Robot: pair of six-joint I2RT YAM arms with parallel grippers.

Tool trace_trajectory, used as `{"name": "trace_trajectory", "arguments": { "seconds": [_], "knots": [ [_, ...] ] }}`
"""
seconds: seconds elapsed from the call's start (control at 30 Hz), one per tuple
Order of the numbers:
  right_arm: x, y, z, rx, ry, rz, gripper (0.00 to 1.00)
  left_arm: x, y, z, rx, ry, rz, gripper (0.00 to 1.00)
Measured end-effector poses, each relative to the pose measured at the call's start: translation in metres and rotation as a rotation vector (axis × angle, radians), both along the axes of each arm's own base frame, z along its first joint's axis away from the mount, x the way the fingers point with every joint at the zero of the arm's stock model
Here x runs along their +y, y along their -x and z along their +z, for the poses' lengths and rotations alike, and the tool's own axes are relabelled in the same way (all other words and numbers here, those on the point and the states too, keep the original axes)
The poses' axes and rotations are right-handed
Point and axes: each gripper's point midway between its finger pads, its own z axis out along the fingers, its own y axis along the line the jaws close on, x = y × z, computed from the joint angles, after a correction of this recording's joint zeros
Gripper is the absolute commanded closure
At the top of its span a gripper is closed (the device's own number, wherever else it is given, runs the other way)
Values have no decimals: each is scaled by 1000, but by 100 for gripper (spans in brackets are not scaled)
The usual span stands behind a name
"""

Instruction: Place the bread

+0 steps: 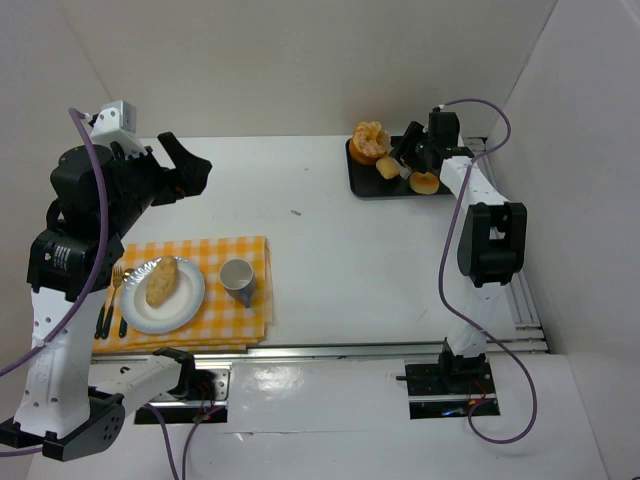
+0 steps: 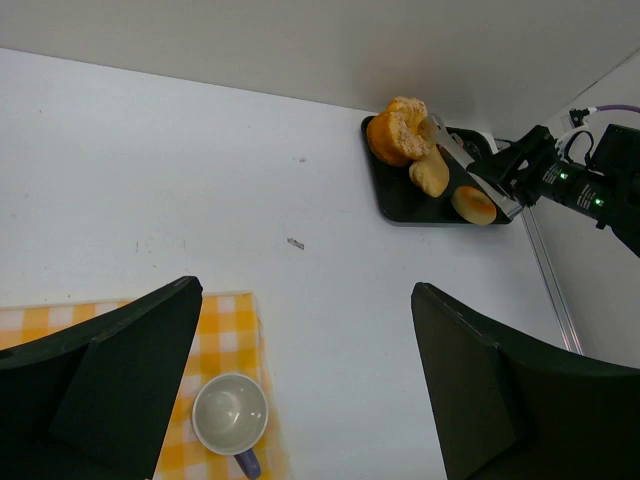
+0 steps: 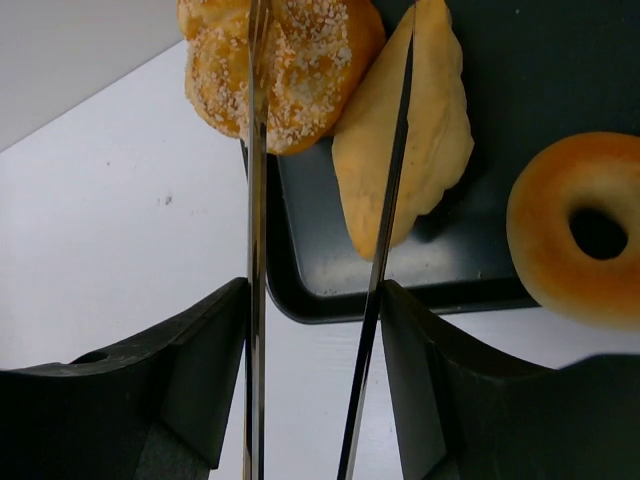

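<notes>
Pale golden, leaf-shaped bread piece (image 3: 425, 150) lies on black tray (image 3: 500, 270), far right of worktop (image 1: 330, 240). Right gripper (image 3: 325, 200) half open, empty; bread long axis along one blade. Left gripper (image 2: 300, 400) wide, far away.

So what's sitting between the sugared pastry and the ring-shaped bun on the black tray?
A pale turnover lies between the sugared pastry and ring bun, clearest in the right wrist view.

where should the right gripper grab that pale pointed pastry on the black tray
Grip the pale pastry across its narrow width near the middle, coming from above. It lies flat on the black tray, long and tapered, with the sugared bun close on one side and the ring bun on the other; the right gripper already hangs over it.
</notes>
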Motion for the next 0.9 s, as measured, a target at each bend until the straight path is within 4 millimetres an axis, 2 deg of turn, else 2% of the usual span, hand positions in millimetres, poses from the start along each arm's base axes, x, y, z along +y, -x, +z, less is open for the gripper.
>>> {"name": "trace_trajectory", "arguments": {
  "seconds": [0.13, 0.23, 0.33, 0.4, 0.53, 0.63, 0.77, 0.83, 0.9],
  "knots": [
    [3, -12, -4, 1, -16, 18, 40, 0, 0, -1, 3, -1, 0, 1],
    [7, -13, -10, 12, -30, 42, 49, 0, -1, -3, 7, -2, 1, 1],
    [12, -12, -15, 22, -43, 67, 77, 0, -1, -5, 13, -3, 1, 1],
    [13, -11, -15, 23, -51, 76, 85, 0, -1, -5, 11, -5, 1, 1],
    [15, -9, -2, 0, -61, 82, 100, 1, 1, -3, 6, -4, 0, 1],
    [18, -4, 25, -46, -63, 89, 100, 1, 3, -3, 3, -4, 0, 1],
    [28, 7, 78, -147, -63, 112, 100, 2, 5, -7, 7, -8, 0, 1],
    [46, 18, 106, -200, -69, 149, 100, 2, 6, -9, 12, -10, 0, 1],
    [77, 33, 133, -258, -82, 216, 100, 3, 6, -14, 20, -15, 5, 1]
  ]
}}
